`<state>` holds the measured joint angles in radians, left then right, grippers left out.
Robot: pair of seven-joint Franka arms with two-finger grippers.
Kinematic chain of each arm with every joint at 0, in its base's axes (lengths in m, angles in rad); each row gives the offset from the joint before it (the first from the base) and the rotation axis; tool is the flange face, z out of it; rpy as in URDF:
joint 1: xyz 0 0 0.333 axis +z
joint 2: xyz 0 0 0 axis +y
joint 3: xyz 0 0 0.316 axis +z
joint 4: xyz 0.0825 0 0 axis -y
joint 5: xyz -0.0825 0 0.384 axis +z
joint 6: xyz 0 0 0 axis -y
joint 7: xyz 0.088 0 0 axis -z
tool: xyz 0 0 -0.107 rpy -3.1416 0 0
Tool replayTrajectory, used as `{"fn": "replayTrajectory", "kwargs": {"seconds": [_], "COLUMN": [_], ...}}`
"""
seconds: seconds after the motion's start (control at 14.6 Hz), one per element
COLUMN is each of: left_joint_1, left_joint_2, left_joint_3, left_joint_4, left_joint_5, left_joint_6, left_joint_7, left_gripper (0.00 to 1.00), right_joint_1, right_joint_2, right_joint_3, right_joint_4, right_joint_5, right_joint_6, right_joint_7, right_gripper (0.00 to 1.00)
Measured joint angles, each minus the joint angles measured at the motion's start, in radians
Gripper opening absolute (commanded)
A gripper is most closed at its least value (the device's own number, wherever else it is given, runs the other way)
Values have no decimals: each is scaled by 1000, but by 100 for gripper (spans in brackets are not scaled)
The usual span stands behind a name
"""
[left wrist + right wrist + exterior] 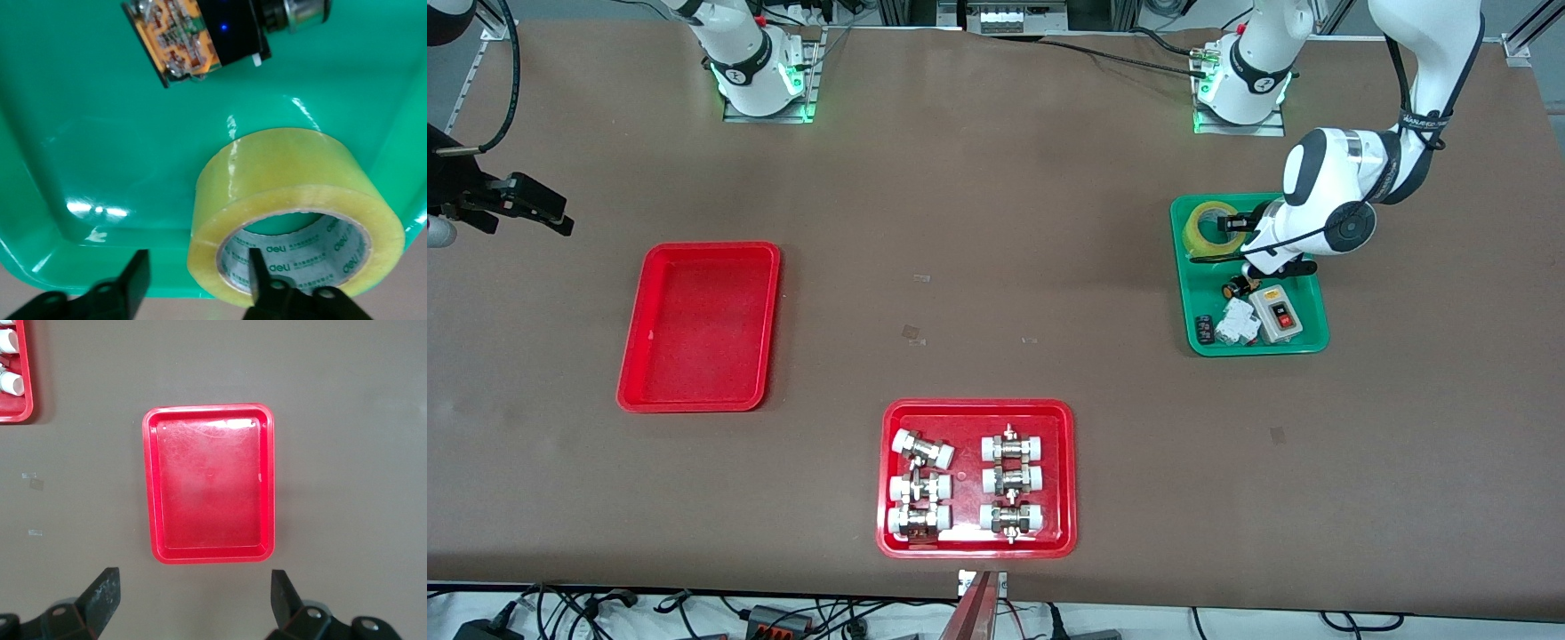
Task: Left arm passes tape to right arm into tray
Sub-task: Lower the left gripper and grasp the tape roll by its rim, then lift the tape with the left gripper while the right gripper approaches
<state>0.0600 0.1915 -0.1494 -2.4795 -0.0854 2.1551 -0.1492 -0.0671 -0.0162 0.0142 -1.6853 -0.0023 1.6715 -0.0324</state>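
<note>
The left arm's black two-finger end effector is reaching down into the green rectangular plastic tray at the left arm's end of the counter, its fingers partly apart and straddling one wall of the yellow translucent roll of adhesive tape: one finger is sitting inside the white printed core, the other is standing outside the roll with a clear gap between it and the yellow band, so the pinch is not made yet. The tape is lying in the green tray's corner nearest the left arm's base, close against the rim. The main risk, as I judge it, is coming from that corner: as the outer finger is closing, the roll may be sliding or tipping against the rim, leaving a skewed hold on a smooth, curved wall that could be slipping out during the lift or the handover. A black and orange electrical component is lying nearby in the same tray and could be getting nudged if the roll is skating across the glossy floor. The right arm's end effector is waiting with its fingers spread wide, hovering over the counter beside the plain red rectangular plastic tray, which is lying toward the right arm's end with nothing in it. A tilted grip now would be making the pass awkward, since the right fingers would be needing a free section of the ring. The second red tray of metal fittings near the counter's front edge is lying well clear of the likely path.
</note>
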Motion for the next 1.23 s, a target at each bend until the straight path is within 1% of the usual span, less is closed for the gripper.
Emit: {"fn": "replayTrajectory", "kwargs": {"seconds": [0.27,0.55,0.62,0.68,0.75,0.96,1.03,1.1,1.23], "left_joint_1": [0,0,0,-1,-3,-11,-13,-13,-17], "left_joint_2": [-1,-2,-6,-16,-28,-62,-69,-73,-75], "left_joint_3": [-3,-3,-6,-11,-15,-25,-37,-63,-144], "left_joint_4": [4,9,22,55,107,335,404,467,567], "left_joint_5": [-15,-15,-15,-15,-15,-15,-16,-34,-132], "left_joint_6": [6,3,-14,-59,-123,-368,-439,-500,-577], "left_joint_7": [-2,-1,1,1,1,1,2,1,-60], "left_gripper": [2,0,0,0,0,0,0,0,0], "right_joint_1": [0,0,0,0,0,0,0,0,0], "right_joint_2": [0,0,0,0,0,0,0,0,0], "right_joint_3": [0,0,0,0,0,0,0,0,0], "right_joint_4": [0,0,0,0,0,0,0,0,0], "right_joint_5": [0,0,0,0,0,0,0,0,0], "right_joint_6": [-1,-1,-1,-1,-1,-1,-1,-1,-7], "right_joint_7": [0,0,0,0,0,0,0,0,0], "right_gripper": [100,100,100,100,100,100,100,100,100]}}
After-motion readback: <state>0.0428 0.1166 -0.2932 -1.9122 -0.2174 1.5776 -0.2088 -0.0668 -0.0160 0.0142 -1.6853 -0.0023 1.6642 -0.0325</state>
